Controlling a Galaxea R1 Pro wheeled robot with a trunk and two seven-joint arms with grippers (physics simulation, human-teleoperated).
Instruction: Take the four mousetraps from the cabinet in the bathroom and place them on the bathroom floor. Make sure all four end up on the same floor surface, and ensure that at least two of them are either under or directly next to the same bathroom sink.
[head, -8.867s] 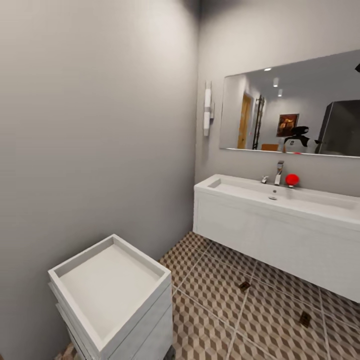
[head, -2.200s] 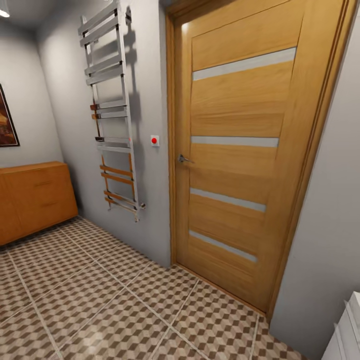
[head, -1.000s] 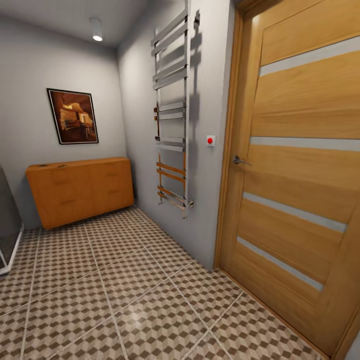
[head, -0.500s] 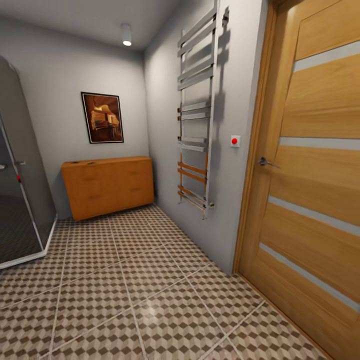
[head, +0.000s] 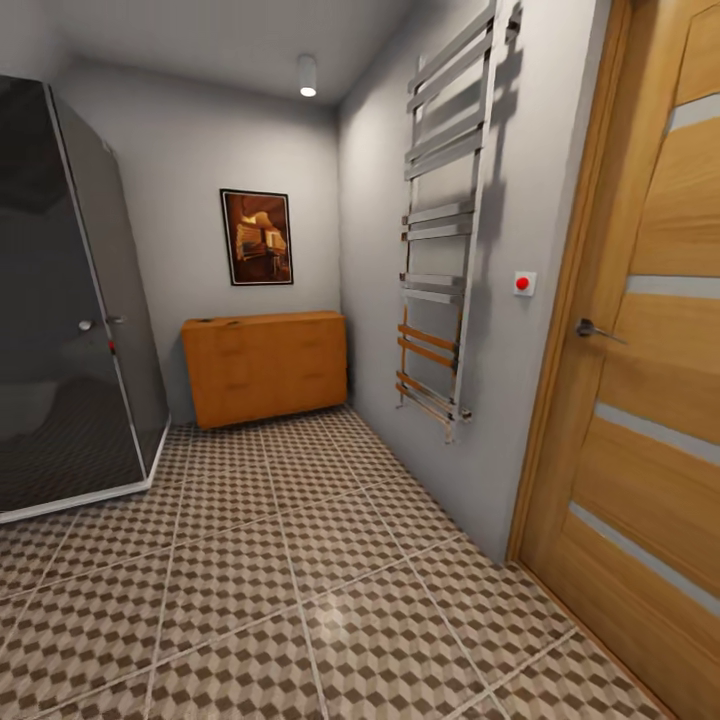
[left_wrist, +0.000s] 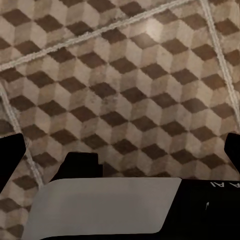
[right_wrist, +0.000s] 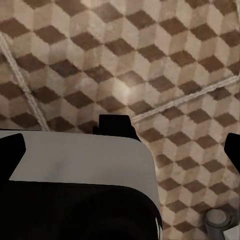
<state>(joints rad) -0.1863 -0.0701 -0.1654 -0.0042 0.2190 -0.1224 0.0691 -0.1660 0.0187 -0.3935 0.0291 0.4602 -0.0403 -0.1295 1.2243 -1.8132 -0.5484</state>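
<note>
Both wrist views look down on the bathroom floor (left_wrist: 140, 75). The left gripper (left_wrist: 120, 150) and right gripper (right_wrist: 120, 145) have fingertips spread to the frame edges, released and holding nothing. In the head view, the cabinet (head: 265, 365) stands against the far wall, with open tiled floor before it, between the dark shower enclosure (head: 70, 300) and the wooden door (head: 650, 400).

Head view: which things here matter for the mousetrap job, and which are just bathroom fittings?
Belongs to the job:
- cabinet, orange-brown, against the far wall
- bathroom floor, cube-patterned tiles

Just fittings:
- shower enclosure, dark glass
- towel rail
- door
- picture above the cabinet
- red wall button
- ceiling light
</note>
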